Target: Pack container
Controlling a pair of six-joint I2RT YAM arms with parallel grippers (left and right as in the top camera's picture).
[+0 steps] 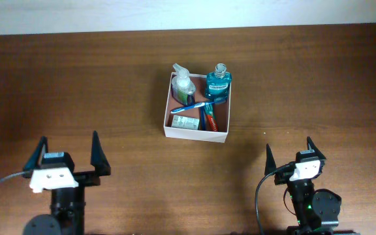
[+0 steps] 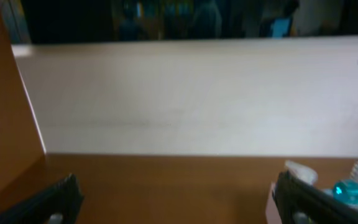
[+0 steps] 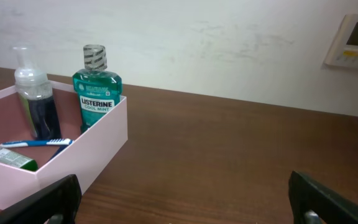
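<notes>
Container [image 1: 195,132] holds mouthwash [image 1: 218,85], pump btl [image 1: 183,83], toothbrush [image 1: 188,108].

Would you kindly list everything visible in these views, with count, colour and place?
container: 1, white with reddish inside, table centre
mouthwash: 1, teal, upright in container's far right corner
pump bottle: 1, clear with dark contents, upright in far left corner
toothbrush: 1, blue, lying across container's middle
red-blue item: 1, lying by right wall, kind unclear
small tube: 1, white-green, lying near left
table: 1, brown wood
wall panel: 1, white, on wall
left gripper: 1, black, open, near edge
right gripper: 1, black, open, near edge
</notes>
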